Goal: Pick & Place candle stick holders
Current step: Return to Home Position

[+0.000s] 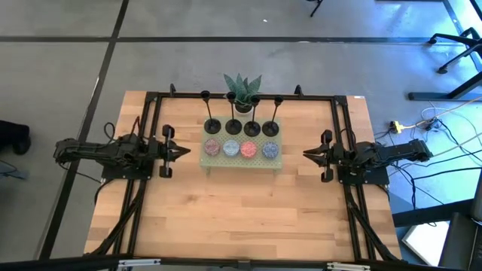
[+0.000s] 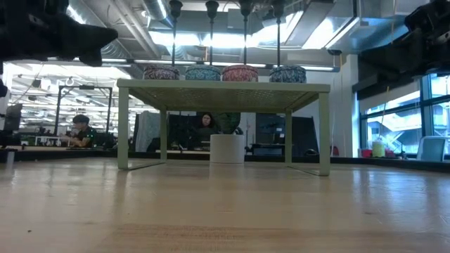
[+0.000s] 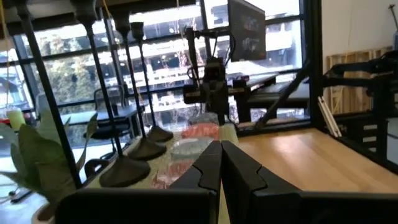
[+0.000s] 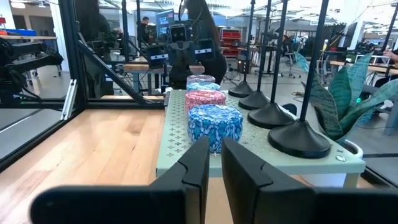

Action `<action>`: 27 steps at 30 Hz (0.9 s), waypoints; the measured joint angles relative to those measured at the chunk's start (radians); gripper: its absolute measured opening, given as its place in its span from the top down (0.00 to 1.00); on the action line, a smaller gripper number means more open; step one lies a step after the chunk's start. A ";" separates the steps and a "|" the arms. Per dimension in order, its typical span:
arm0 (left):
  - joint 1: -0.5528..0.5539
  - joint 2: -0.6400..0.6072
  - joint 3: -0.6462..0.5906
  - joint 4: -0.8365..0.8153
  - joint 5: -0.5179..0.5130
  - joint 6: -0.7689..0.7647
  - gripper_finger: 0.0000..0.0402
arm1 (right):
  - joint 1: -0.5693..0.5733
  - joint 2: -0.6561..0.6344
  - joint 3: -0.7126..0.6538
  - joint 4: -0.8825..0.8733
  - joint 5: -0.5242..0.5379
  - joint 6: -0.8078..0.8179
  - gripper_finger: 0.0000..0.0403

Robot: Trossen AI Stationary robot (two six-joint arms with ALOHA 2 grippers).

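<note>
holders (image 2: 226, 35) cut off above; plant pot (image 2: 227, 148) seemingly behind shelf (image 2: 223, 86).

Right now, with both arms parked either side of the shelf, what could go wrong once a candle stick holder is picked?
The four black candle stick holders stand in a tight row on the pale green perforated shelf; gripping one thin stem may tip its neighbour. The patterned round tins sit directly in front, so a low approach may knock them. The spiky potted plant crowds the back.

floor (image 1: 60, 68): grey concrete | windows (image 2: 436, 112): rt side | ceiling lights (image 2: 211, 39) on
</note>
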 joint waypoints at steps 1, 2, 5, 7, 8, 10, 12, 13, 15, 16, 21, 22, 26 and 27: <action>0.003 0.000 0.000 -0.013 0.000 -0.003 0.99 | 0.000 0.000 0.000 0.000 0.000 0.000 0.89; 0.003 0.000 0.000 -0.036 0.000 -0.014 0.99 | 0.000 0.000 0.000 0.000 0.000 0.000 0.89; 0.003 0.000 0.000 -0.114 0.000 -0.076 0.99 | 0.000 0.000 0.000 0.000 0.000 0.000 0.89; 0.003 0.000 0.000 -0.149 0.000 -0.107 0.99 | 0.000 0.000 0.000 0.000 0.000 0.000 0.89; 0.003 0.000 0.000 -0.160 0.000 -0.114 0.99 | 0.000 0.000 0.000 0.000 0.000 0.000 0.89; 0.003 0.000 0.000 -0.178 0.000 -0.117 0.99 | 0.000 0.000 0.000 -0.001 0.000 0.000 0.89; 0.003 0.000 0.000 -0.207 0.000 -0.119 0.99 | 0.000 0.000 0.000 -0.001 0.000 0.000 0.89; 0.003 0.000 0.000 -0.223 0.000 -0.119 0.99 | 0.000 0.000 0.000 -0.001 0.000 0.000 0.89; 0.003 0.002 0.000 -0.237 0.004 -0.122 0.99 | 0.000 0.000 0.000 -0.001 0.000 0.000 0.89; 0.003 0.004 0.000 -0.238 0.008 -0.128 0.99 | 0.000 0.000 0.000 -0.002 0.000 0.000 0.89; 0.003 0.006 0.000 -0.238 0.011 -0.184 0.99 | 0.000 0.000 0.000 -0.002 0.000 0.000 0.89; 0.003 0.006 0.000 -0.238 0.011 -0.188 0.99 | 0.000 0.000 0.000 -0.002 0.000 0.000 0.89; 0.003 0.006 0.000 -0.238 0.011 -0.184 0.99 | 0.000 0.000 0.000 -0.002 0.000 0.000 0.89; 0.003 0.006 0.000 -0.238 0.011 -0.182 0.99 | 0.000 0.000 0.000 -0.002 0.000 0.000 0.89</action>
